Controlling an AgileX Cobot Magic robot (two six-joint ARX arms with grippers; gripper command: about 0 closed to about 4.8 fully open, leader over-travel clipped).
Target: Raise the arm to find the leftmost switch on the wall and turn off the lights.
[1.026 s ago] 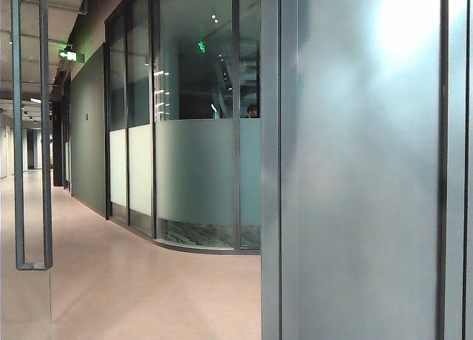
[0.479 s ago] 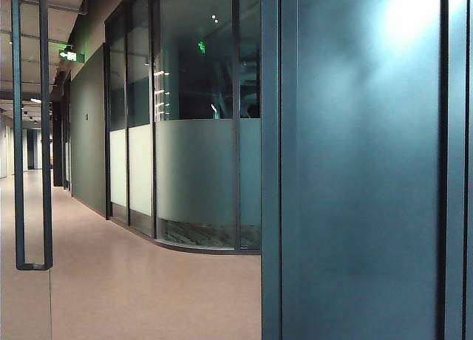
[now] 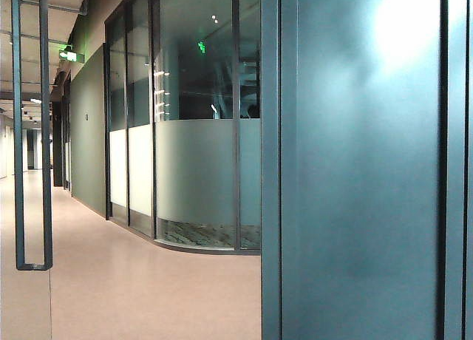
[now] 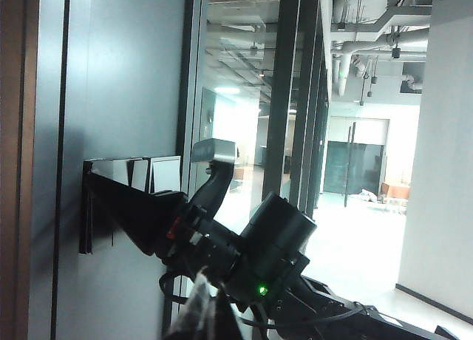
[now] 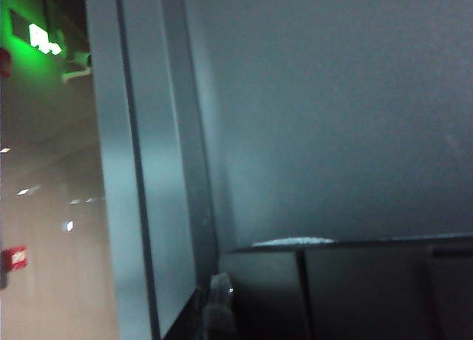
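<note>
**Right pincer at the switches: the risk is pressing the wrong one**

In the left wrist view the right pincer (image 4: 111,196) reaches out as a dark wedge against the wall (image 4: 126,74). Its tip is at or touching the row of pale switches (image 4: 151,174), which sit just above and behind its fingers. We cannot tell whether those fingers are together or apart. Of the left pincer (image 4: 199,318) only a blurred sliver shows, held back behind the right arm, and its state is also unclear. The exterior view shows neither arm.

The main hazard, as we judge it, is hitting a neighbouring rocker. The switches stand edge to edge, and a broad wedge could press two at once or slide off onto the wrong one. From these angles we cannot pick out the leftmost switch. The right wrist view sits so close that it shows mostly grey wall and frame, with dark switches (image 5: 355,288) only along the bottom edge.

The dark post (image 4: 194,96) stands close beside the pincer's wrist, so sideways travel that way is tight. Behind the pincer, away from the wall, there is open room to back off.
</note>
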